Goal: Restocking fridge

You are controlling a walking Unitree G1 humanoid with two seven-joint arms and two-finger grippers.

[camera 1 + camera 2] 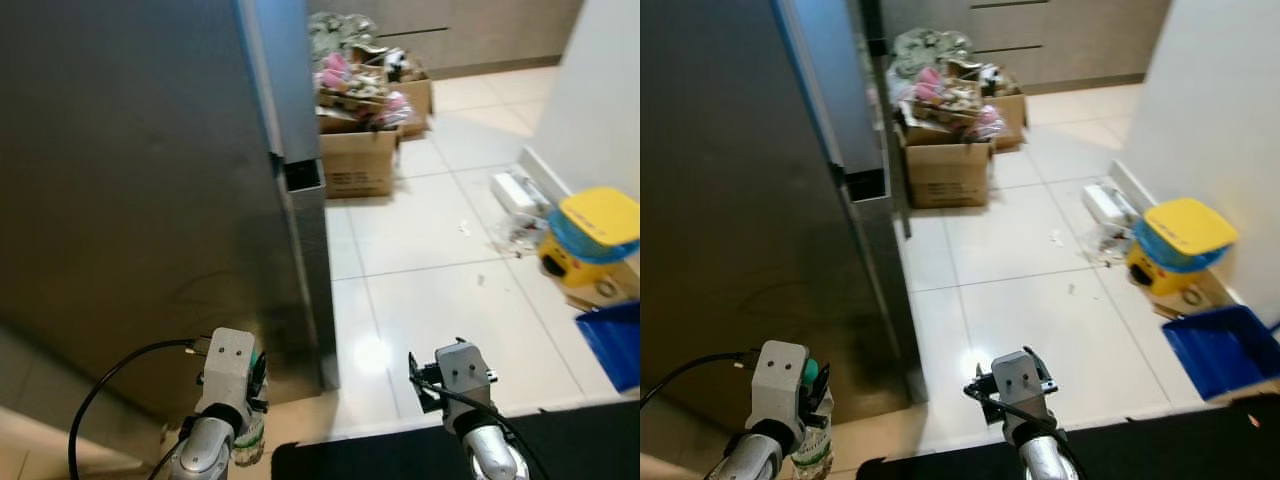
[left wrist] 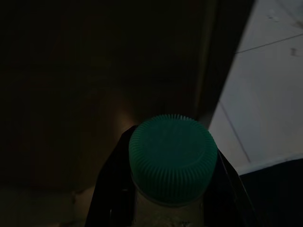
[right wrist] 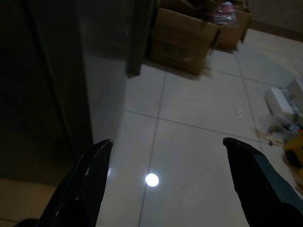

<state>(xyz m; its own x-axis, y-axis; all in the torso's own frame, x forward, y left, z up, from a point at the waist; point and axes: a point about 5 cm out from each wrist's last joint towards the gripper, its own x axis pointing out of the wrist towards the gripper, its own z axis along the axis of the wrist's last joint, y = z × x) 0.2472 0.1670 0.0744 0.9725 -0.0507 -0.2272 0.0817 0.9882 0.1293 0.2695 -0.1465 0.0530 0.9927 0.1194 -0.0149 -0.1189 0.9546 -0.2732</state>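
The left gripper (image 2: 173, 189) is clamping a clear plastic bottle with a ribbed green screw cap (image 2: 173, 161), its two black fingers pressing either side of the neck just below the cap, and it is carrying the bottle low in front of the robot, close to the tall dark-grey metal fridge (image 1: 140, 190), whose door is standing open. The right gripper (image 3: 168, 177) is hanging empty beside it with its fingers spread wide above the glossy pale tiled floor (image 3: 189, 142). To do this step well, I judge the free right gripper should be reaching for the fridge door's edge while the left is keeping the bottle upright and clear of the door's swing. Farther off by the right wall, a blue plastic dustpan (image 1: 1220, 350) is lying with nothing visible inside it, and just beyond it a yellow-lidded round container on a blue and yellow base (image 1: 1185, 240) is staying closed, so its contents cannot be told. Farthest back, brown cardboard boxes (image 1: 950, 170) beside the fridge are brimming with crumpled packets and pink-wrapped items.
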